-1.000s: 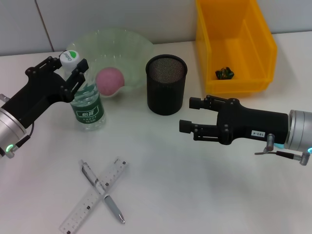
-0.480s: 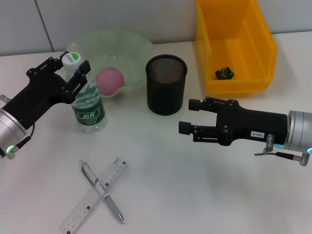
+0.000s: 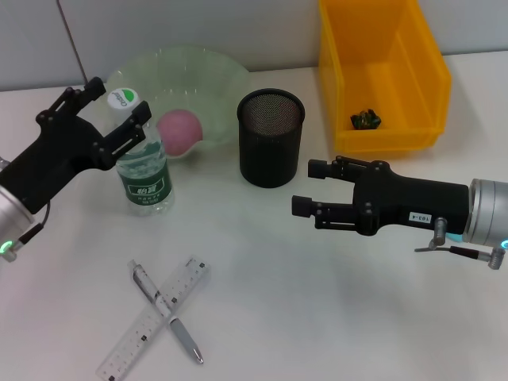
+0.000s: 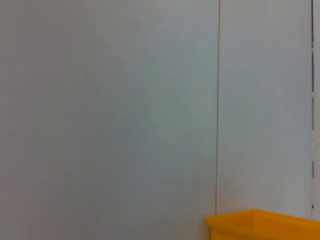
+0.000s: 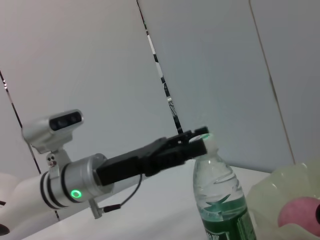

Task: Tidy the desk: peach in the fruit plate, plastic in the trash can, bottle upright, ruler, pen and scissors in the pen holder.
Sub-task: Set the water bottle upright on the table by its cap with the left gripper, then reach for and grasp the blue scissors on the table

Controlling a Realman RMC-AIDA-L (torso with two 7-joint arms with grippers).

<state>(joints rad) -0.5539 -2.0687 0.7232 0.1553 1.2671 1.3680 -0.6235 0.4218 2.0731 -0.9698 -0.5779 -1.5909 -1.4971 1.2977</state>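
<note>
Bottle (image 3: 143, 171) shown upright on counter (image 3: 317, 302) beside fruit plate (image 3: 214, 79); left hand (image 3: 119, 115) spread apart around cap. Right hand (image 3: 305, 186) held open, idle. Ruler (image 3: 155, 317), pen (image 3: 167, 311) judged next.

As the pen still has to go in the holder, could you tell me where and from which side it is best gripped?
Grip the pen on its upper barrel near the silver clip end, coming straight down from above. It lies flat on the table, crossed over the ruler at mid-length, so the middle is crowded, while the clip end lies clear of the ruler. Set the jaws across the barrel.
</note>
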